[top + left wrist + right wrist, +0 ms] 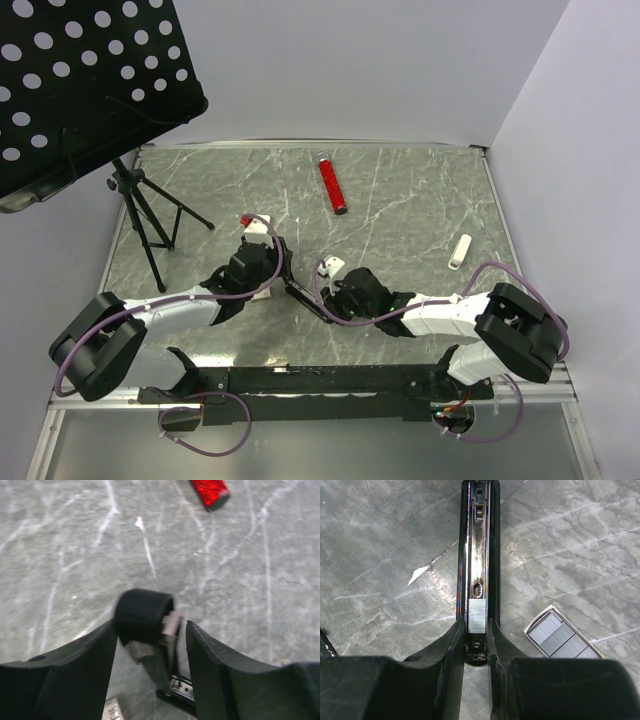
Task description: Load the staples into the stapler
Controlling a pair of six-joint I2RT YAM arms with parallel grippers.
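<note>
Stapler [479,540] lengthwise straight away from right tool [476,630], clamped on its near end, staples [476,616] inside; left tool [152,630] apart.

Grey marbled tabletop [65,555] fills the frame. Left gripper [152,630] at 6 o'clock, its black fingers [80,675] spread. Between them: slim black stapler [144,611], rounded end raised, silver metal rail showing toward 5 o'clock. Left finger touches it; thin gap at the right finger. Glossy red cylindrical tube [210,491] at 1 o'clock, cut by the edge.
</note>
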